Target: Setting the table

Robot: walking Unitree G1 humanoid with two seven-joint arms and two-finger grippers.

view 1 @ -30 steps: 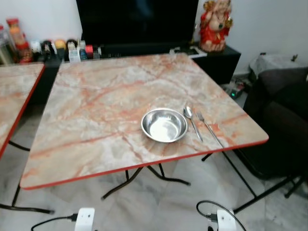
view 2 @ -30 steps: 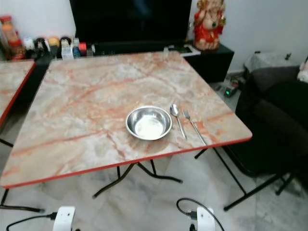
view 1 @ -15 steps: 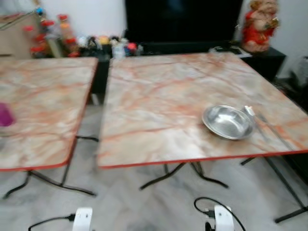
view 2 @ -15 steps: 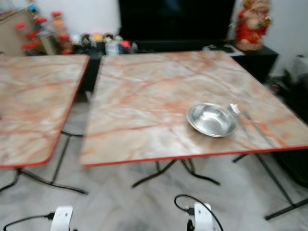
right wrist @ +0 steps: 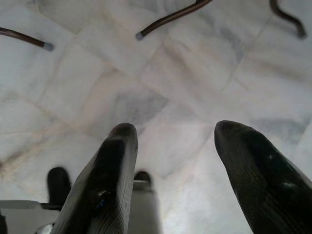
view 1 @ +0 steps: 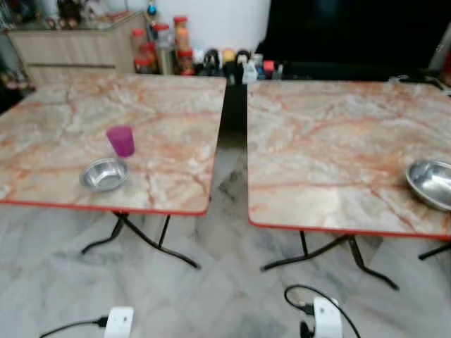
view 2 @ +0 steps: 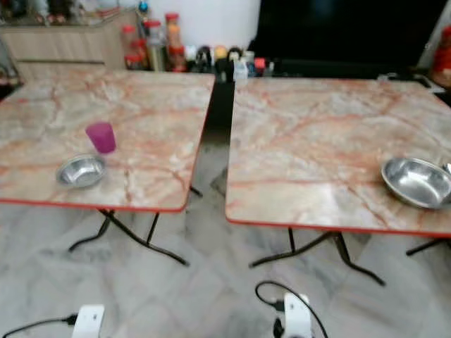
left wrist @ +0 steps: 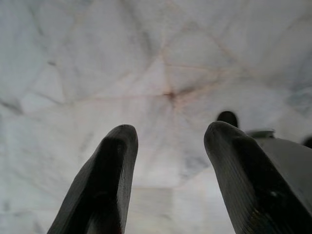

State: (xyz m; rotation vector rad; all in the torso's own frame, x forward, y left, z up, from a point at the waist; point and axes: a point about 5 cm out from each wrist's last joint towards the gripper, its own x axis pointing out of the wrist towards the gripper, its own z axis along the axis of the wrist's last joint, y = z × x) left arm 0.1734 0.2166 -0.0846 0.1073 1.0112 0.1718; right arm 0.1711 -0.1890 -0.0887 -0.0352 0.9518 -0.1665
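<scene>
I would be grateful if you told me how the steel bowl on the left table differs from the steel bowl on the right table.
The small round steel bowl on the left table looks smaller than the shiny round steel bowl on the right table. The left bowl sits just in front of a magenta plastic cup; the right bowl has no cup beside it. The left bowl lies fully in view, while the right one sits at the picture's edge. Both are upright, look empty, and rest near their tables' front edges.

left table (view 1: 162, 127): purple cup (view 1: 121, 141), small bowl (view 1: 104, 174) | right table (view 1: 331, 155): steel bowl (view 1: 430, 184)
</scene>
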